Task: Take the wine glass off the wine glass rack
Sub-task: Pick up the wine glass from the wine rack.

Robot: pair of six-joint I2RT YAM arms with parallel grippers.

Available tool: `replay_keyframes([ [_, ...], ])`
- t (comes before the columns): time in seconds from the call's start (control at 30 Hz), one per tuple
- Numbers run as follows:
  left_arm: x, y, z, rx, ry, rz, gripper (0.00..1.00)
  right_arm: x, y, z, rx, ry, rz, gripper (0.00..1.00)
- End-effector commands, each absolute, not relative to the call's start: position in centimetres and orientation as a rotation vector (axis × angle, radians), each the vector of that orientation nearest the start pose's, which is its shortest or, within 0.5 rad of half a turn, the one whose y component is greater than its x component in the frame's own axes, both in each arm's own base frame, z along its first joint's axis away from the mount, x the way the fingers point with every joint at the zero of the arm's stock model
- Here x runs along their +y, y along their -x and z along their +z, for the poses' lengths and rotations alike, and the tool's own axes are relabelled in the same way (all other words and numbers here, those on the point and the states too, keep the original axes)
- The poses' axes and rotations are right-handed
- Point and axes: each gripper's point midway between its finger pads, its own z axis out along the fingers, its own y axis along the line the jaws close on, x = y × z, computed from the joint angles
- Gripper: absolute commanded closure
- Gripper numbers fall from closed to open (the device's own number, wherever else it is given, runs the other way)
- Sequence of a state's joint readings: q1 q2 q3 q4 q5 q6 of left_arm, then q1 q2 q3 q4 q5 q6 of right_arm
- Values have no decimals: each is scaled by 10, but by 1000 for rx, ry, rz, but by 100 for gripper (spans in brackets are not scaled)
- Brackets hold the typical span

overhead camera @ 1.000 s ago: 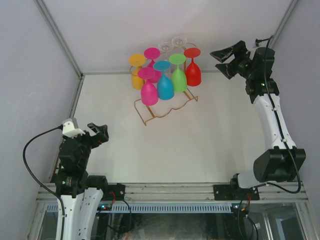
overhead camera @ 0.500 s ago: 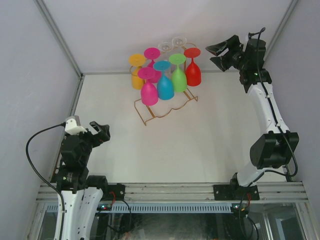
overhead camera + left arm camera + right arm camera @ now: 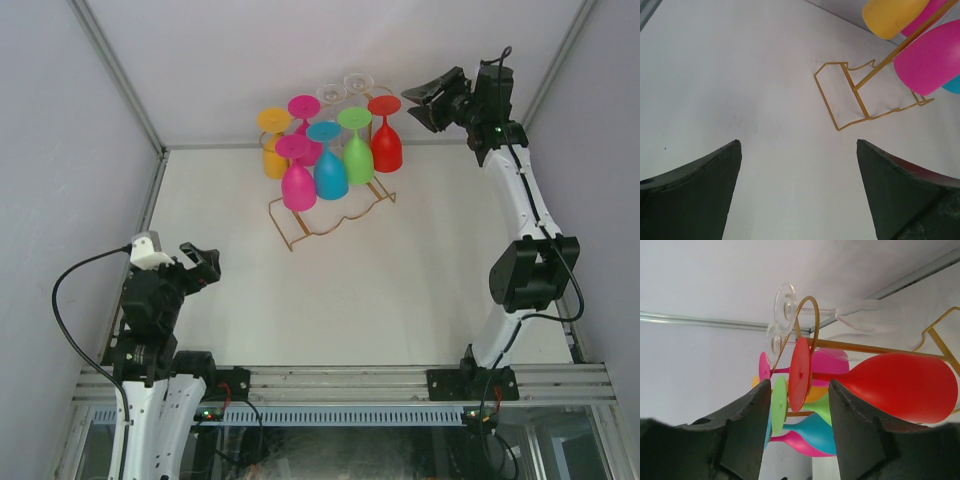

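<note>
White surface (image 3: 420,290) carries the wine glass rack (image 3: 333,212). Its red wine glass (image 3: 900,385) hangs just ahead of the closing right claw (image 3: 424,105). An off-centre pinch could knock neighbouring glasses or tip the rack. The left claw (image 3: 200,264) is released, with the rack far ahead.

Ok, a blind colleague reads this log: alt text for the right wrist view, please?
Between the fingers of the closing right gripper, a red wine glass hangs from a gold wire rack, foot toward the camera; a green glass and clear glasses hang beside it.
</note>
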State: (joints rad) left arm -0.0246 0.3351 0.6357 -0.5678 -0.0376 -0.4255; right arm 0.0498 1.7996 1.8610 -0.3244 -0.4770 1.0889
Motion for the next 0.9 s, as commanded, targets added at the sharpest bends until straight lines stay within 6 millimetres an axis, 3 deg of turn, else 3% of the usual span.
replay_keyframes([
  [0.0, -18, -222, 234, 1780, 379, -295, 0, 147, -519, 383, 1876, -618, 1225, 55],
  [0.23, -18, -223, 231, 1793, 383, -297, 0, 150, -527, 375, 1895, -625, 1224, 57],
  [0.87, -19, -224, 230, 1803, 382, -300, 0, 160, -531, 381, 1898, -596, 1239, 69],
])
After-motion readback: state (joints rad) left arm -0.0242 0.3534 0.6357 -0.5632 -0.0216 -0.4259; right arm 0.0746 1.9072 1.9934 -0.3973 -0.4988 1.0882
